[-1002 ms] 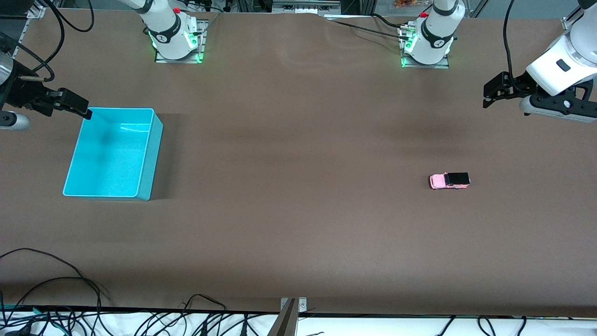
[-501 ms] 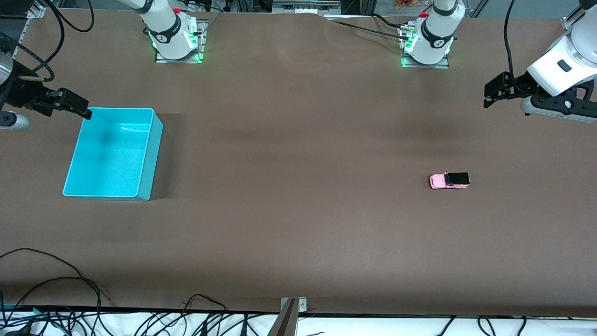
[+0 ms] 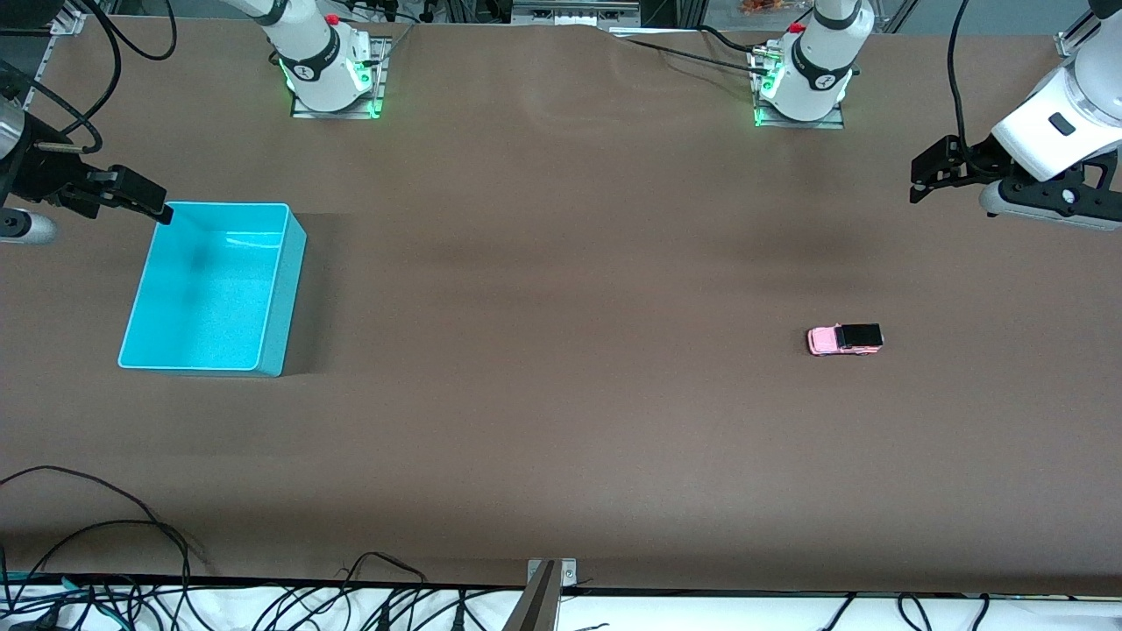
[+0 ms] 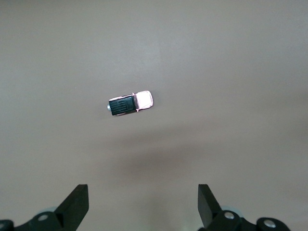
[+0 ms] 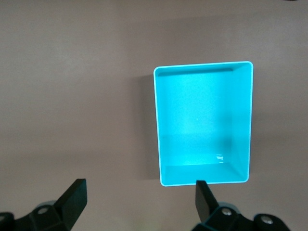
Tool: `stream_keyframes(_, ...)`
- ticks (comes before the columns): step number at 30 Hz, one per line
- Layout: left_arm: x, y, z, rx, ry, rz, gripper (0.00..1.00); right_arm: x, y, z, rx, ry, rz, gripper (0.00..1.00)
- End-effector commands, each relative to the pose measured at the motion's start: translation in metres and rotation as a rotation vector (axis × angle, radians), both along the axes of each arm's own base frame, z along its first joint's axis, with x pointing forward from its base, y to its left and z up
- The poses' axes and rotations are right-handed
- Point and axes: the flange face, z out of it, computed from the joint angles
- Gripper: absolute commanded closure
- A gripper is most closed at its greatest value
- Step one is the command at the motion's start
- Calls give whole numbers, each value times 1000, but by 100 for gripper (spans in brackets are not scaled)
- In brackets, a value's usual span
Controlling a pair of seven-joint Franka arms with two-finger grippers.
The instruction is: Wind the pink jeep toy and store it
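Jeep: the pink jeep toy looks light, rigid and slippery; pinch its flat sides. Left gripper and right gripper hang wide open, empty.

I see the pink jeep toy with a light pink body and a black roof; below my left gripper, whose fingers are black, its hood looks nearly white. The table under both grippers is plain matte brown, with no pattern. Beside my right gripper, which is also black, the bin is bright turquoise, a little paler on its floor. The arm links above the grippers are white with black parts. The two arm bases are white with a black ring, and they glow green at the foot. The cables are black.
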Motion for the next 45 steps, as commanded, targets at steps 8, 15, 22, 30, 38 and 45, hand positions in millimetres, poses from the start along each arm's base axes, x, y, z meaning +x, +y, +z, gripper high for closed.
stream_keyframes(8, 5, 13, 5, -2, 7, 7, 0, -1, -2, 4, -1, 1, 6, 0)
stream_keyframes(15, 7, 10, 4, 0, 11, 5, 0, -1, -2, 3, -2, 2, 5, 0)
stream_keyframes(22, 5, 10, 3, 0, 28, 1, 0, -1, -2, 3, -2, 2, 6, 0)
stream_keyframes(30, 5, 10, 2, 0, 33, 2, 0, -1, -2, 3, -3, 1, 14, 0)
stream_keyframes(38, 5, 10, 1, 0, 33, -1, 0, -1, -1, 3, -3, -1, 17, 0)
stream_keyframes(45, 6, 9, -1, 0, 36, -10, 0, 0, -1, 1, -3, 5, 11, 0)
